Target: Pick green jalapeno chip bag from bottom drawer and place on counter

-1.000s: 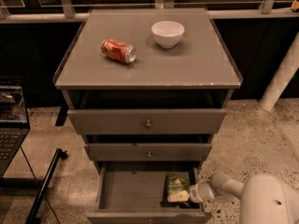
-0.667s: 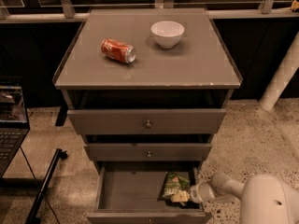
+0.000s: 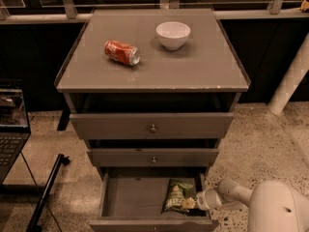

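Note:
The green jalapeno chip bag [image 3: 176,195] stands tilted in the right part of the open bottom drawer [image 3: 130,197]. My gripper [image 3: 191,202] reaches in from the right over the drawer's side and sits against the bag's lower right edge; the bag rests on the drawer floor. The white arm [image 3: 260,207] fills the bottom right corner. The counter [image 3: 193,66] is the flat grey cabinet top above.
A red soda can [image 3: 122,52] lies on its side on the counter's left, and a white bowl [image 3: 173,35] stands at its back right. The two upper drawers [image 3: 152,125] protrude slightly above the bottom one. A laptop [image 3: 12,124] stands at the left.
The bag has turned from standing fairly upright to leaning more to the left and has shifted slightly left and up in the drawer. The gripper stays against its right side.

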Tool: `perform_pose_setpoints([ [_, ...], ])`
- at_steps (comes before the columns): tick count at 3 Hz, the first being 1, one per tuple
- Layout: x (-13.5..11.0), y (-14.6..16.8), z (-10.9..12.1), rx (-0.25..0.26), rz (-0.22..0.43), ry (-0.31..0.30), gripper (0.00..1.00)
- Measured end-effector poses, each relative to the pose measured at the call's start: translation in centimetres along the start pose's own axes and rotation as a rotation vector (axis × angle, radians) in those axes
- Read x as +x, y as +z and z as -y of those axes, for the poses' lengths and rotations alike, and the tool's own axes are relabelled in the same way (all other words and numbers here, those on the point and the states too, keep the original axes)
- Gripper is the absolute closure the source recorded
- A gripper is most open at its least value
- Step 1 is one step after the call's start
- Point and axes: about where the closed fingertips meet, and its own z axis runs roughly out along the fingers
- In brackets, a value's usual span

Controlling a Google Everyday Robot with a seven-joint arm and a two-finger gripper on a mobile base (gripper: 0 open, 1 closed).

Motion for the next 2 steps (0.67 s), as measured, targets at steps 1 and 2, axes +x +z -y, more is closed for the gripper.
perform_pose_setpoints([
  [1,0.0,0.0,0.0,0.0,0.0,0.0,1.0],
  [2,0.0,0.01,0.0,0.0,0.0,0.0,1.0],
])
